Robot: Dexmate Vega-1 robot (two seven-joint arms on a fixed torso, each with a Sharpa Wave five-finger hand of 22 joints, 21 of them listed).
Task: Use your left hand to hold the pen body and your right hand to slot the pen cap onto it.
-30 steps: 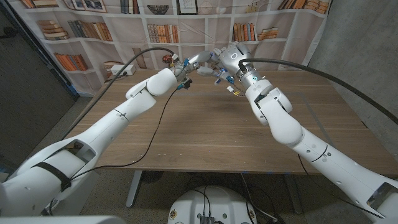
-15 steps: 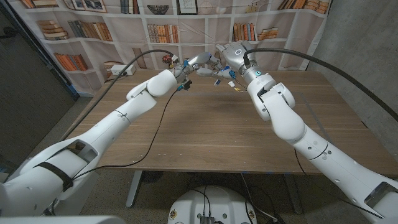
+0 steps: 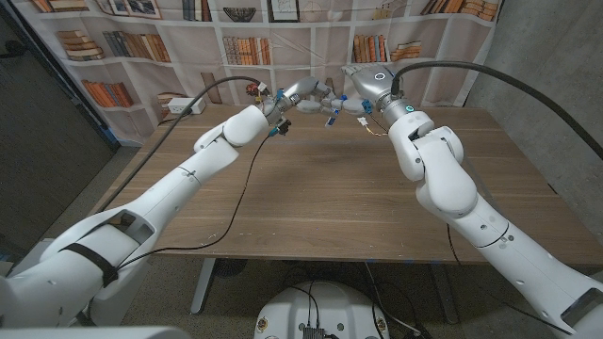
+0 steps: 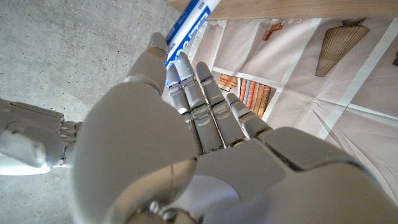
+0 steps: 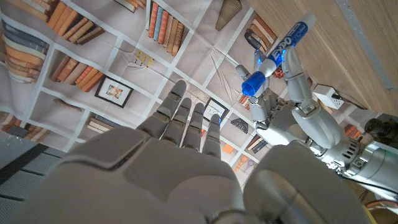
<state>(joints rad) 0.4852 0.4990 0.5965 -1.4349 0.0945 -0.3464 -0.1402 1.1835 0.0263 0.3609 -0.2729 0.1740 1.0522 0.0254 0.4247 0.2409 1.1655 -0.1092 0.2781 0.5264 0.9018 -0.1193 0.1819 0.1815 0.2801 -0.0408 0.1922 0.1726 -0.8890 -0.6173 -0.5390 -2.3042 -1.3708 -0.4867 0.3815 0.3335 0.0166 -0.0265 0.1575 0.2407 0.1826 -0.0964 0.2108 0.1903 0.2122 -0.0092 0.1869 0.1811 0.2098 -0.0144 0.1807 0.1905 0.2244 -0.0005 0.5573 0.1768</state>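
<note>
While the left hand [image 3: 300,94] grips the pen [image 5: 278,51] near the top middle of the head view, above the far edge of the wooden surface [image 3: 320,188], the blue cap [image 5: 253,83] sits on the pen's end. The right hand [image 3: 363,87], just beside it, has straight, spread fingers [image 5: 186,121] holding nothing.

Head cam looks down over table [image 3: 311,188]; wrist cams sit close behind own hands, both catching pen [image 5: 273,56].

white pen body [image 5: 287,38] w/ blue cap [image 5: 253,83] on, held aloft, tilted.
</note>
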